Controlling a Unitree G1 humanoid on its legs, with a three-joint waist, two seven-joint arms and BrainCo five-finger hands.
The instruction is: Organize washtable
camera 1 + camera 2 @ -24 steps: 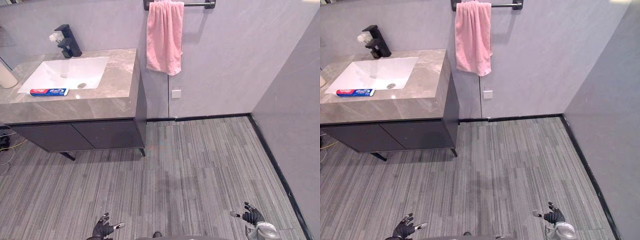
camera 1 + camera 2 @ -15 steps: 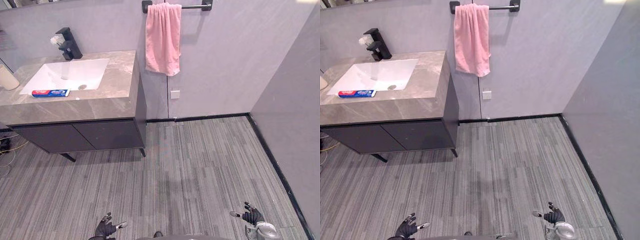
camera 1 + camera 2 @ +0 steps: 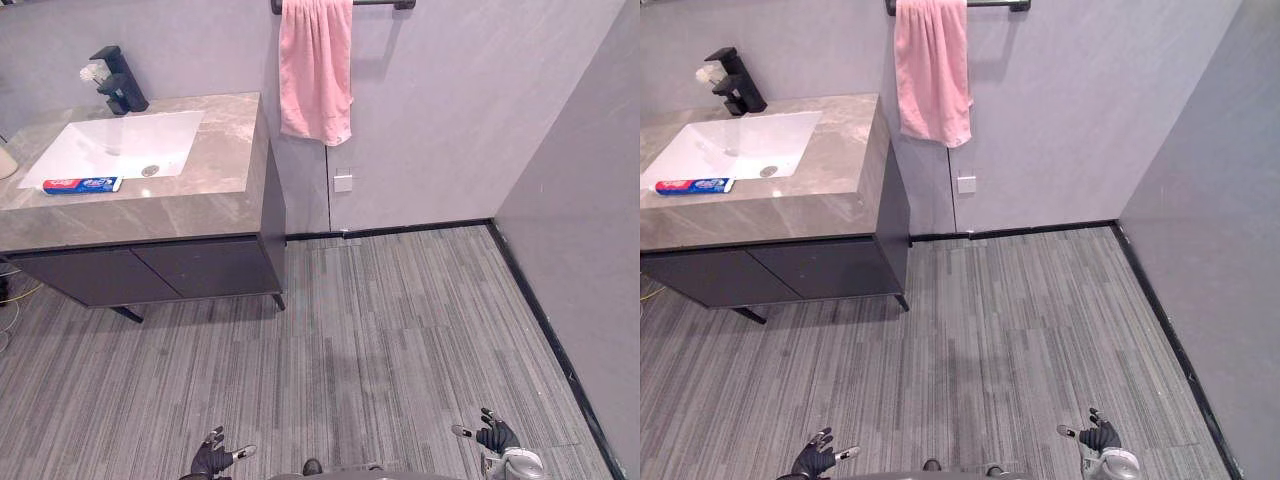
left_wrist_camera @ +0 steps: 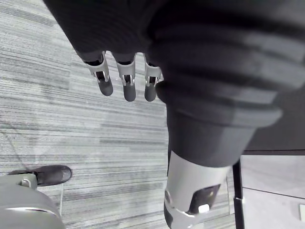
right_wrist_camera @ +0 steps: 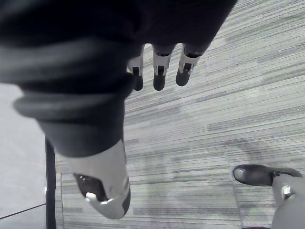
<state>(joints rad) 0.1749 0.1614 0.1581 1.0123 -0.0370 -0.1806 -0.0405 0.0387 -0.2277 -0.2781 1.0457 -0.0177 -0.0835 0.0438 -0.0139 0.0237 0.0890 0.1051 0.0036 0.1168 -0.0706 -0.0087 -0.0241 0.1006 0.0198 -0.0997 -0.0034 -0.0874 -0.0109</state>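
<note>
Still well off: view shifted slightly, toothpaste (image 3: 82, 184) unmoved on counter (image 3: 200, 205) by sink (image 3: 110, 145). L hand (image 3: 213, 458), R hand (image 3: 493, 436) low, fingers loose, empty. Approach pending.

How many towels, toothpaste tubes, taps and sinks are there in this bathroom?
Pink towel: 1
Toothpaste tube: 1
Black tap: 1
White sink: 1
Total: 4

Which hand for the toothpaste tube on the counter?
Left, probably: the toothpaste tube lies on the counter to the robot's left, the left hand nearer it than the right hand. Both open.
</note>
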